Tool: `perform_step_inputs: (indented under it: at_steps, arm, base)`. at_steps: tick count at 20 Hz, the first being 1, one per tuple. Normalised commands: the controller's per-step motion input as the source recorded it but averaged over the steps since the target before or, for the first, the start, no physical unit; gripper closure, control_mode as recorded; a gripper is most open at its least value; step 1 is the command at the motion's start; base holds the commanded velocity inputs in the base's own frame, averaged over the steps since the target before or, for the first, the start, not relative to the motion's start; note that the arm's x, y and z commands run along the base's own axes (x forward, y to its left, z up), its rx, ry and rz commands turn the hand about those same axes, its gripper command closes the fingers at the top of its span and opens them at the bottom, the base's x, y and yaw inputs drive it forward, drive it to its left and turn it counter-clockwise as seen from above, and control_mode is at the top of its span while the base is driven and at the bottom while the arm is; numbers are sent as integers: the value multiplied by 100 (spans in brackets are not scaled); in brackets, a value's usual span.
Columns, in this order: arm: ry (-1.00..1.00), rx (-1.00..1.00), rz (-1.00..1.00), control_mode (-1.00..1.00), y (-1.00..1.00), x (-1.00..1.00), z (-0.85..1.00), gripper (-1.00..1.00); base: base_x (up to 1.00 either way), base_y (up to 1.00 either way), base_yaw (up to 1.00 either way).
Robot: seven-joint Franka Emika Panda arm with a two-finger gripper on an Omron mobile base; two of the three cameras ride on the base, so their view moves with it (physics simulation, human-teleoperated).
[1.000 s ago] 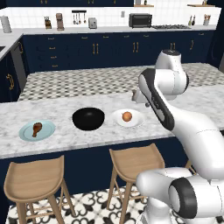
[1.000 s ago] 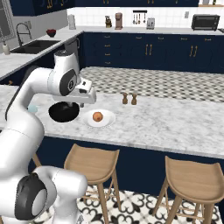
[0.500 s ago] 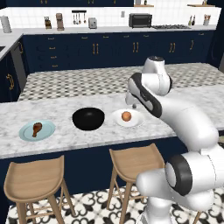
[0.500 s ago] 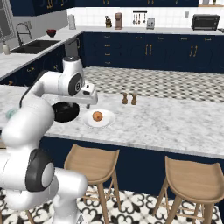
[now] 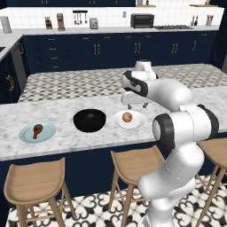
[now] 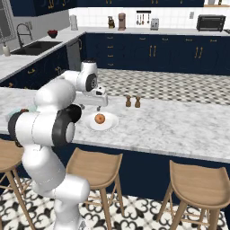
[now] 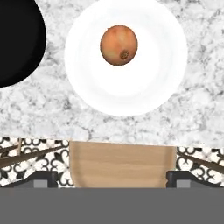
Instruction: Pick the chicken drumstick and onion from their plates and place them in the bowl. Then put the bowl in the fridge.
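A: What's on the table (image 5: 66,142), left to right?

B: In the left base view, the chicken drumstick (image 5: 37,130) lies on the light blue plate (image 5: 26,136) at the far left. At its 3 o'clock sits the black bowl (image 5: 89,120), with nothing visible inside. Next, the onion (image 5: 127,117) rests on the white plate (image 5: 137,120), just beside the bowl.

A: And your gripper?

B: My gripper (image 7: 112,177) hangs above the white plate, jaws spread wide, nothing between them. In my hand view the onion (image 7: 119,45) sits toward 12 o'clock on its plate (image 7: 144,78), the bowl (image 7: 17,43) at 9 o'clock of it, a wooden stool (image 7: 120,162) below the table edge.

A: Anything past the plate?

B: Two small dark shakers (image 6: 132,101), at 1 o'clock of the onion in the right base view.
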Motion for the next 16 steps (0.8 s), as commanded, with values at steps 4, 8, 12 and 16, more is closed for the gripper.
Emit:
perform_step_inputs:
  at_steps: [4,8,12,16]
  arm:
    - [23,0,0,-100,-1,96,-71,-100]
    - [4,-2,0,-100,0,67,-84,-100]
    - [0,-1,0,-100,0,36,-56,-100]
    - [-5,0,-2,-100,0,13,-34,-100]
  base:
    - [0,0,0]
    - [0,0,0]
    - [0,0,0]
    - [0,0,0]
